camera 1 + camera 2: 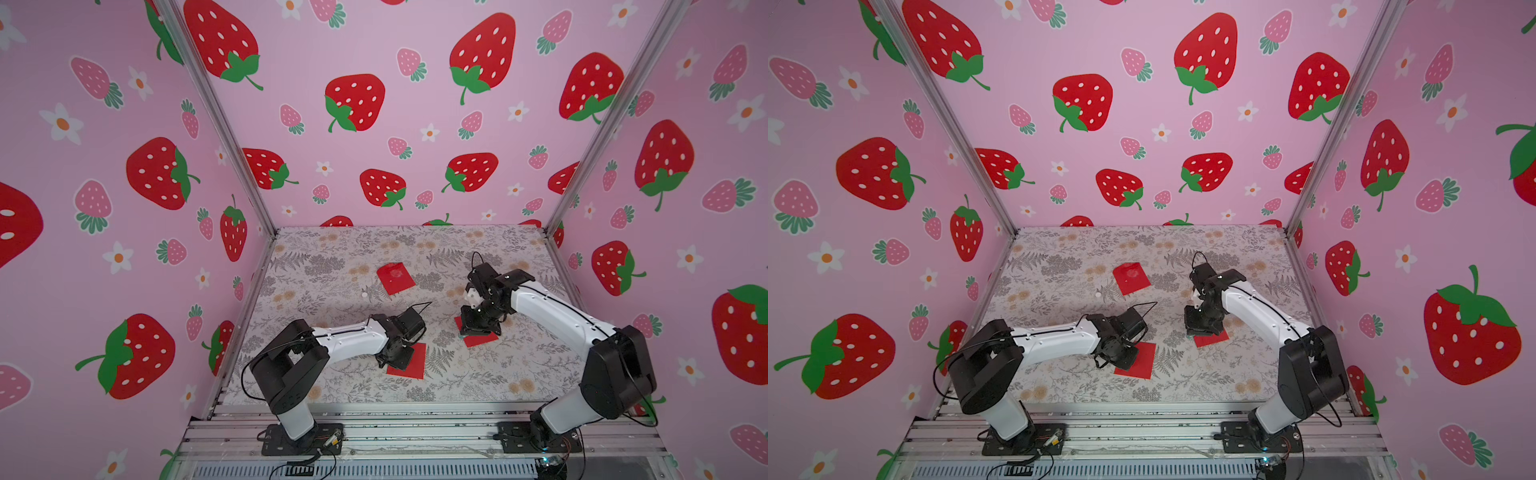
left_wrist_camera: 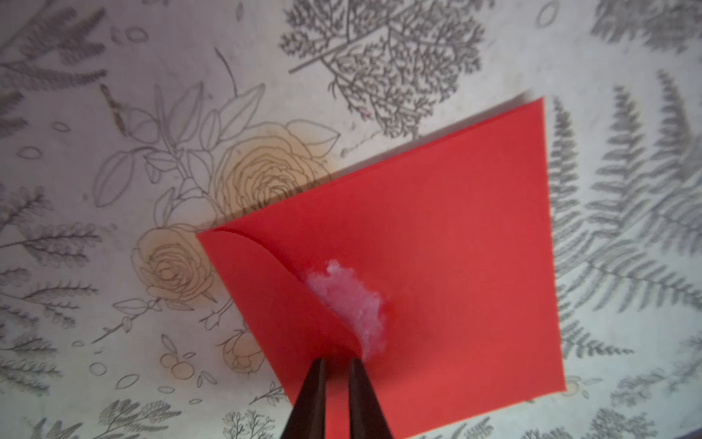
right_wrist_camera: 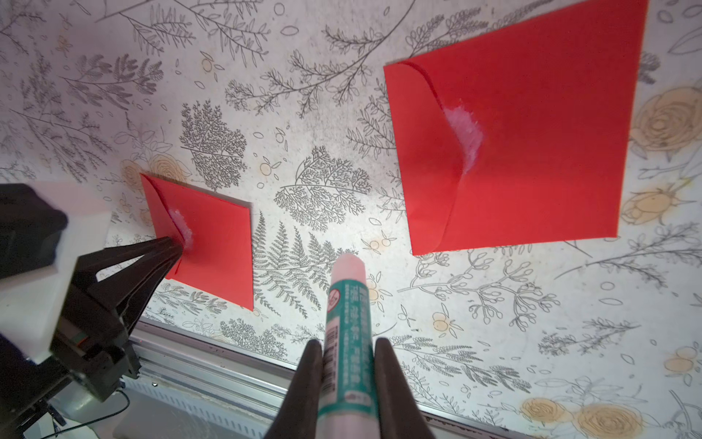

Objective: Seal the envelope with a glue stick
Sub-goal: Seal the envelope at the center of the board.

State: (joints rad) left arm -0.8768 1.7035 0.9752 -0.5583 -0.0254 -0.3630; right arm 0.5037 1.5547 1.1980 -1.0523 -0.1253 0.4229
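Three red envelopes lie on the floral table. My left gripper (image 2: pixel 337 361) rests its nearly shut tips on the flap tip of the near envelope (image 2: pixel 437 235), beside a white glue smear (image 2: pixel 349 300); the flap edge curls up a little. My right gripper (image 3: pixel 347 346) is shut on the glue stick (image 3: pixel 347 323), a teal-labelled tube with a pale end pointing at the table. It hangs between the near envelope (image 3: pixel 216 247) and a second envelope (image 3: pixel 532 152) that also has a smear at its flap. In both top views my right wrist covers most of that second envelope (image 1: pixel 482 338).
A third red envelope (image 1: pixel 395 277) lies farther back at mid-table. A small white round object (image 1: pixel 365 294) sits to its left. The table's metal front rail (image 3: pixel 228 365) runs some way in front of the glue stick. Strawberry-print walls enclose three sides.
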